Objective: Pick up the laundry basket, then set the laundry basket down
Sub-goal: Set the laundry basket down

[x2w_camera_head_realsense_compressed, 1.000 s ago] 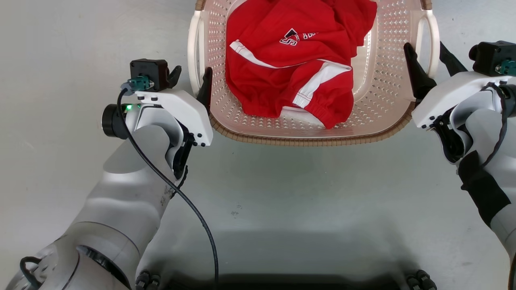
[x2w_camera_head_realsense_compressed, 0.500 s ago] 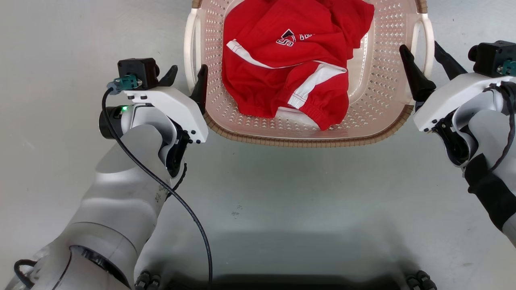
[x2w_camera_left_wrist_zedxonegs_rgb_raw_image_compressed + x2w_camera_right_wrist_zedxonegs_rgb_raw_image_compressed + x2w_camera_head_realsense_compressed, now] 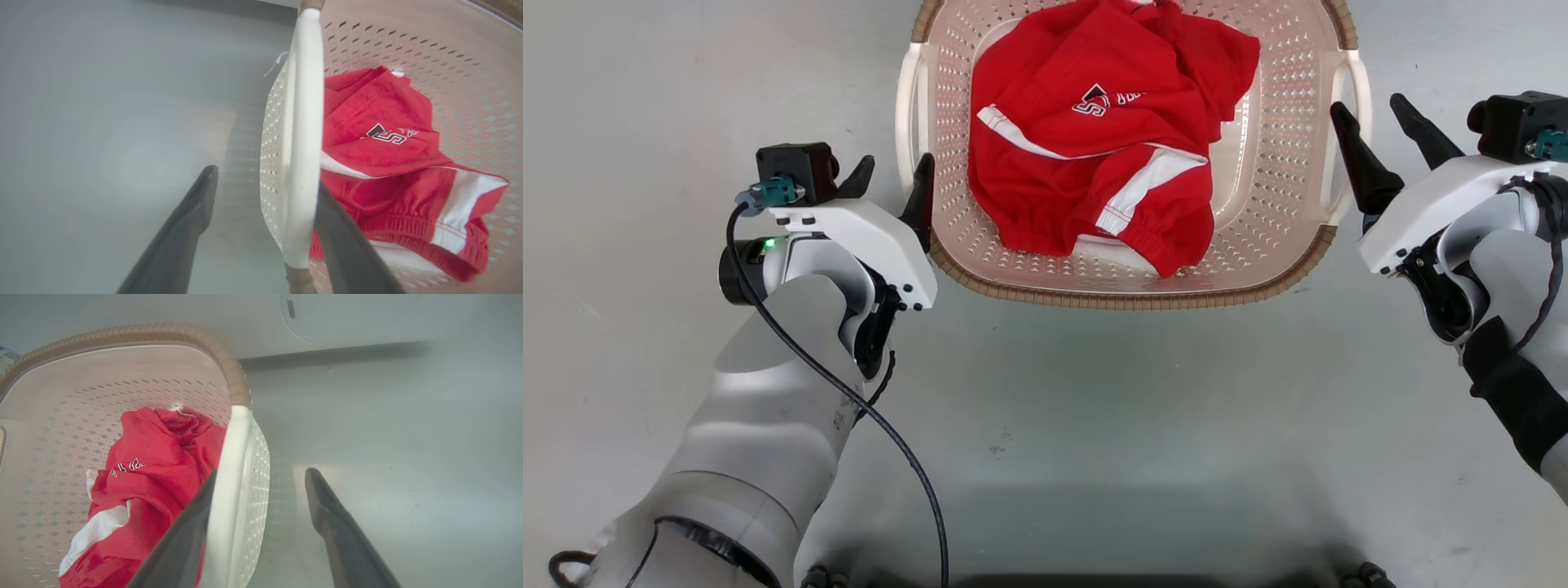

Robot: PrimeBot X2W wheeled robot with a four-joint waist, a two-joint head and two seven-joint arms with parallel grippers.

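two grippers flank the laundry basket [image 3: 1111,299], which stands on the grey floor [image 3: 1094,441] straight ahead of the robot. its far end points toward the floor's far edge, where a white appliance front [image 3: 367,322] rises. the left gripper [image 3: 894,163] has its fingers [image 3: 192,220] spread wide astride the basket's left white handle [image 3: 304,143]. one finger is outside over bare floor and the other is inside the basket wall, with the handle between them and not clamped. the right gripper [image 3: 1365,104] is spread the same way astride the right white handle [image 3: 229,490], its inner finger within the basket and its outer finger over the floor. whether any finger touches a handle cannot be told. a crumpled red garment [image 3: 1094,155] with white stripes and a dark printed logo lies in the basket, covering most of its bottom.
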